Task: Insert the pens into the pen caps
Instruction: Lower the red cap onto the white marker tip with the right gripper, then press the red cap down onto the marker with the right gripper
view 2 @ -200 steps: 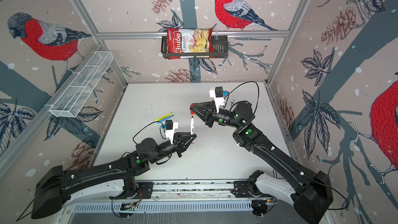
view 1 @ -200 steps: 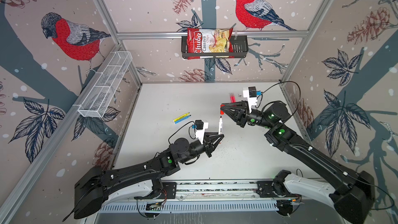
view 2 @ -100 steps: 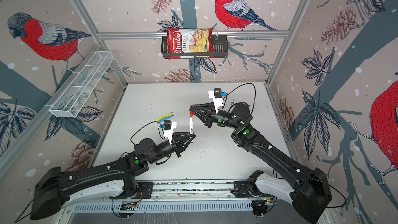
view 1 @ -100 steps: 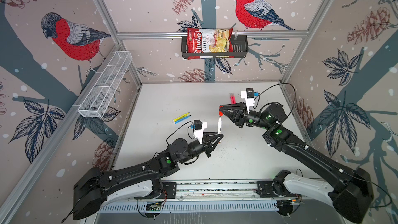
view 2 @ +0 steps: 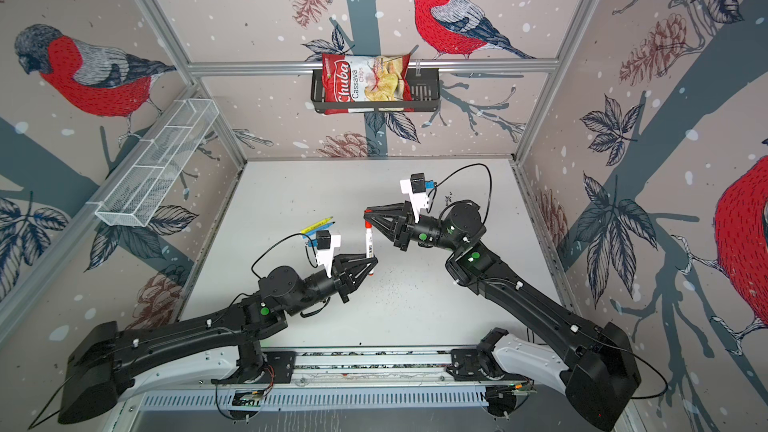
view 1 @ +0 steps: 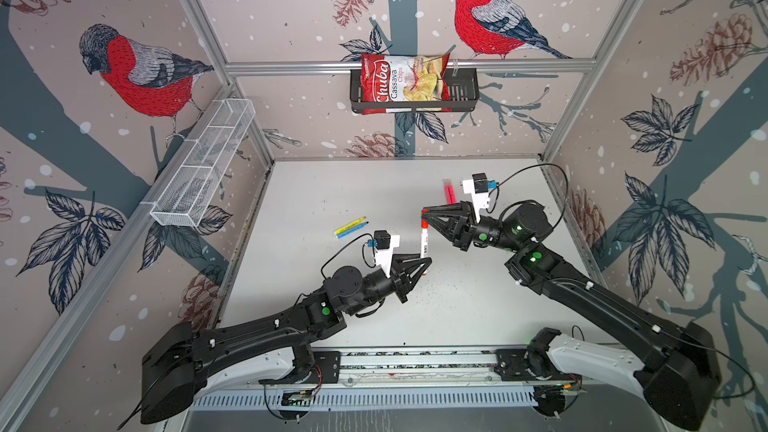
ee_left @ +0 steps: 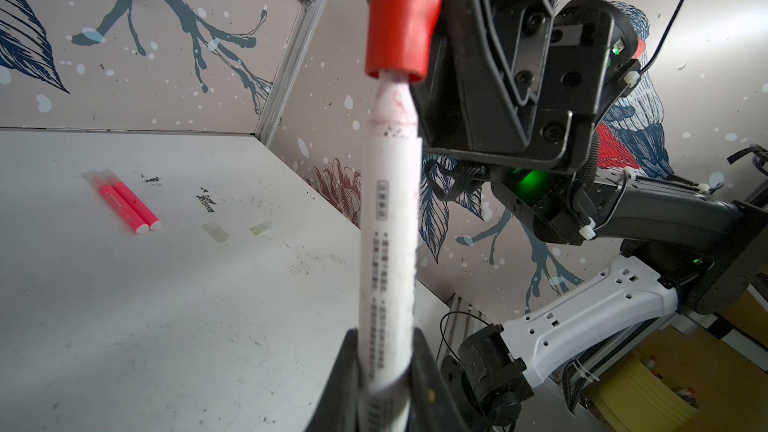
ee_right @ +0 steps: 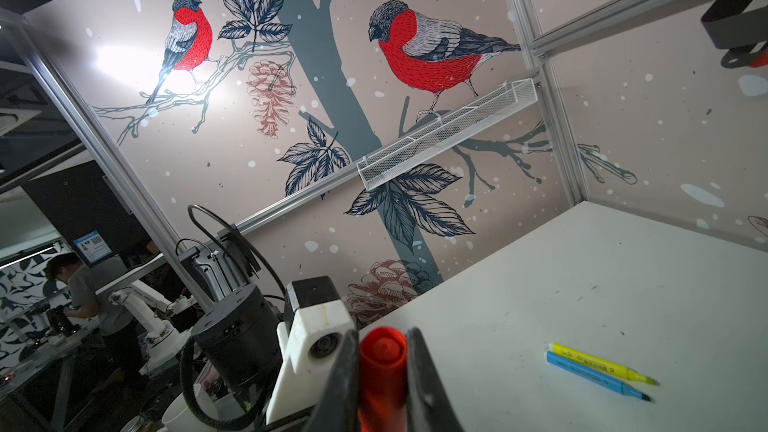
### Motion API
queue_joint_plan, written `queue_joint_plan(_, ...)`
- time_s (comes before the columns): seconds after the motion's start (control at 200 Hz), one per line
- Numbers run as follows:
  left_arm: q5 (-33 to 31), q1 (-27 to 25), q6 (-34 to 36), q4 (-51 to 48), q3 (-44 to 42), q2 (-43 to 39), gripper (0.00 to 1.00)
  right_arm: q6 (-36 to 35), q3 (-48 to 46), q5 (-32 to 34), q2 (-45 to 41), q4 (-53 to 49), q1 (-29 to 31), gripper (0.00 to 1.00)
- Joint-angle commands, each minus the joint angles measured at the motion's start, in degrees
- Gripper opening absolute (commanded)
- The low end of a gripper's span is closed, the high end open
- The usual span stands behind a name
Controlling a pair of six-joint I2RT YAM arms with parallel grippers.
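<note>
The white-bodied pen (ee_left: 388, 243) stands nearly upright in the air over the middle of the table (view 1: 332, 184), its stained tip just inside the mouth of the red cap (ee_left: 401, 14) above it. The shoulder of the barrel is still bare, so the cap is started but not seated. The left gripper (view 1: 424, 263) is clenched round the pen's lower end, and the right gripper (view 1: 424, 214) is clamped on the cap, reaching in from the right. This looks like the joining step for this pen. What remains is probably a straight push along the pen's axis, cap down or pen up, until the cap meets the shoulder, with both grips kept firm and the two parts in line so the tip does not jam against the cap wall. To the left and a little farther back, a yellow pen (ee_right: 598, 363) and a blue pen (ee_right: 594, 380) lie side by side with bare tips. Two pink pens (ee_left: 124, 201) lie together toward the far right. Two clear caps (ee_left: 216, 231) rest loose on the table near them.
</note>
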Motion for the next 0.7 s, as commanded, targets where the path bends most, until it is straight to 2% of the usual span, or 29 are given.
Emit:
queue_joint_plan(0.0,-0.7,-0.1,1.2,2.6,0.6,-0.3,0.08,-0.8,0.4,-1.5,0.3,-0.5,0.7,0.01)
queue_joint_plan(0.695,-5.5,-0.1,4.2,1.0,0.8,-3.4,0.07,-3.5,0.1,-0.3,0.1,-8.1,3.5,0.00)
